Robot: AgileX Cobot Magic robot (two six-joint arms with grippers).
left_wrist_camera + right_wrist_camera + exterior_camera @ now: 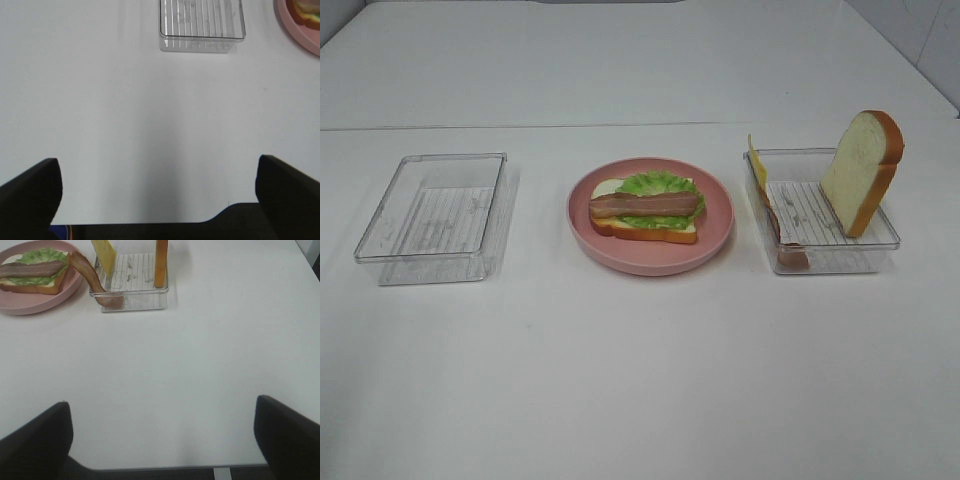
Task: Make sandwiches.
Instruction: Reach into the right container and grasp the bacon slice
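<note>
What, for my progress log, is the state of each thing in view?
left tray: empty
pink plate: holds sandwich
sandwich: open, bacon topmost, no top slice
right tray: part filled
bread slice: upright, leaning on wall
cheese: standing on edge
spare bacon: slumped in tray
left gripper: open, empty
right gripper: open, empty

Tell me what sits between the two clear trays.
The pink plate carrying the half-built sandwich, seen in the exterior high view.

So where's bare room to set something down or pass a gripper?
Bare: the table strip in front of the trays, both gaps flanking the pink plate, and inside the left tray. Crowded: right tray with bread slice, cheese, bacon; plate under the sandwich.
</note>
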